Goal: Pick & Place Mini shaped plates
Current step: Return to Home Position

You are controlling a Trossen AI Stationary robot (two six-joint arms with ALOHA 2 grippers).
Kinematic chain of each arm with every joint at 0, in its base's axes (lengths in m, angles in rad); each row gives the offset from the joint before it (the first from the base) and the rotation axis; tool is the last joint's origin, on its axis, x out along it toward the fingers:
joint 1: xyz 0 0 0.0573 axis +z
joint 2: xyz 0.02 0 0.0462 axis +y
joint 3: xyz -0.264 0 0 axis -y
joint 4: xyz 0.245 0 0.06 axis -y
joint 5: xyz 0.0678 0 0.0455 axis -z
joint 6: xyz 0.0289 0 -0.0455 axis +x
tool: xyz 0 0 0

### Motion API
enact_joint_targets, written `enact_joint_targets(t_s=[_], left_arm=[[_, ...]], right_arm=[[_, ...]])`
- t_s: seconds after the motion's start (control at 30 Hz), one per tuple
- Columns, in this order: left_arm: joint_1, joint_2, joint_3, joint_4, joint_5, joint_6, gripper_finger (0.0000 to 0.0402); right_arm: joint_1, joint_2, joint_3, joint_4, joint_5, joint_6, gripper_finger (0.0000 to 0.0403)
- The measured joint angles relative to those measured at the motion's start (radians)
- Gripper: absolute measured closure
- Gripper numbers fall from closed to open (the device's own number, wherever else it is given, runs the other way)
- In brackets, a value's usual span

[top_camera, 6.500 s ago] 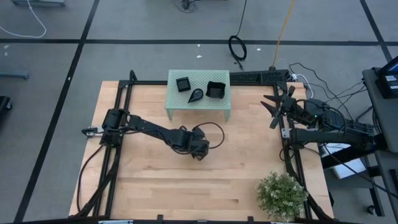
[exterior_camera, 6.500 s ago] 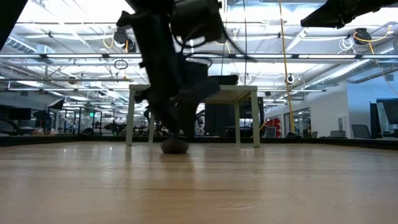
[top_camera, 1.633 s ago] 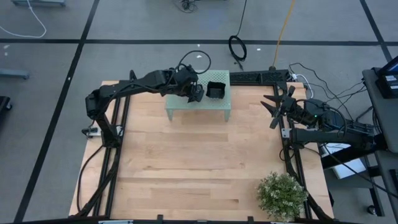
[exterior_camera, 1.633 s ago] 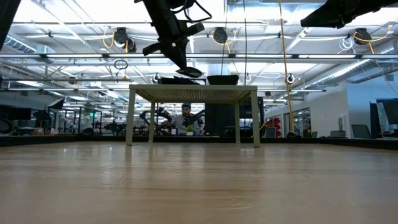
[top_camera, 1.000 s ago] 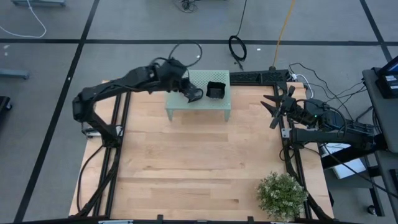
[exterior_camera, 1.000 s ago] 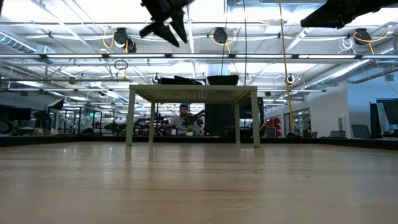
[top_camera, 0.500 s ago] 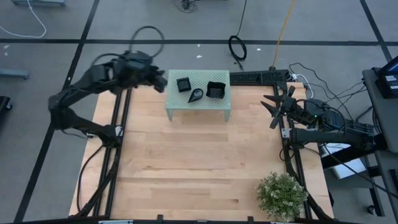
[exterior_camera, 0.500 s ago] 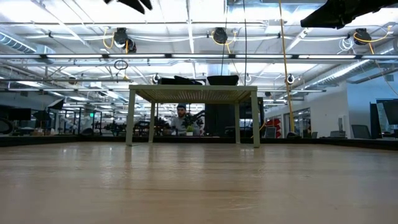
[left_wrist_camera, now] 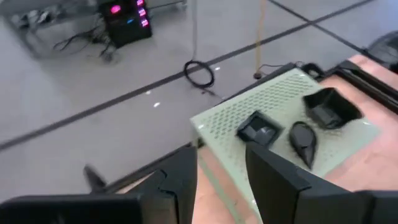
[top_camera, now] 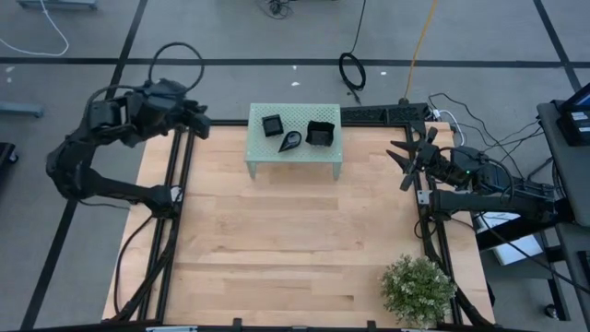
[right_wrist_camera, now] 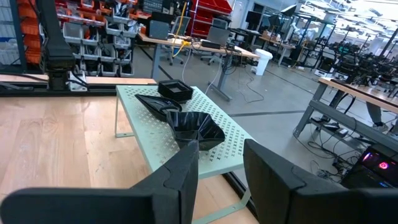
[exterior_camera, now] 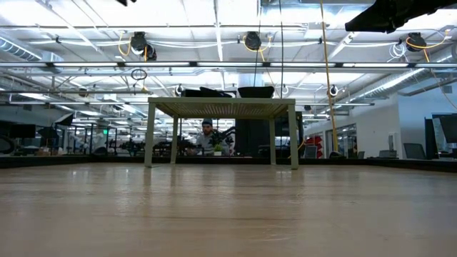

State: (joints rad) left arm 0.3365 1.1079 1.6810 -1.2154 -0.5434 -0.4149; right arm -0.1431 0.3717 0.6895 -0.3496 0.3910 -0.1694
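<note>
Mini shaped plates (top_camera: 290, 140): all that I can see lie on top of the pale green perforated stand (top_camera: 323, 159), at the far side of the wooden table (top_camera: 277, 249).
Order on the stand: in the high view, the square plate (left_wrist_camera: 258, 130) is on the left, the drop-shaped plate (left_wrist_camera: 303, 140) sits in the middle and a little nearer the front edge, and the wavy-edged plate (left_wrist_camera: 329, 107) is on the right. They are near each other but apart.
Stacks: from these views I cannot tell how many plates lie under each one.
What changed: a moment ago the left arm reached over the stand, above the drop-shaped plate. It has now swung away, and the plate has stayed where it was put.
Left gripper (left_wrist_camera: 221, 155): outside the table frame, past its far left corner and well apart from the stand. Its fingers are spread, with nothing between them.
Right gripper (right_wrist_camera: 221, 146): waiting beside the right edge of the table and pointed toward the stand. Its fingers are also parted and empty.
Rest of the table: I see no black plate on the wood. Only the potted plant (top_camera: 419, 288) stands at the near right corner.
Meaning for the task: in my judgement the placing is finished, and the left arm is only going back to its rest pose.
Risk: little, since neither arm is near the plates.
</note>
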Motion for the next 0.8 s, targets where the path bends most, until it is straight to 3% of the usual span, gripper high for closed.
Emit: enact_joint_targets(t_s=[0.27,0.5,0.8], left_arm=[[-0.083,-0.086,-0.061,-0.066,-0.096,-0.153,0.0261],[-0.194,-0.192,-0.285,-0.026,-0.195,-0.36,0.0261],[-0.329,-0.35,-0.656,0.452,-0.199,-0.36,0.0261]], right_arm=[[0.0,0.0,0.0,0.0,0.0,0.0,0.0287],[0.0,0.0,0.0,0.0,0.0,0.0,0.0287],[0.0,0.0,0.0,0.0,0.0,0.0,0.0287]])
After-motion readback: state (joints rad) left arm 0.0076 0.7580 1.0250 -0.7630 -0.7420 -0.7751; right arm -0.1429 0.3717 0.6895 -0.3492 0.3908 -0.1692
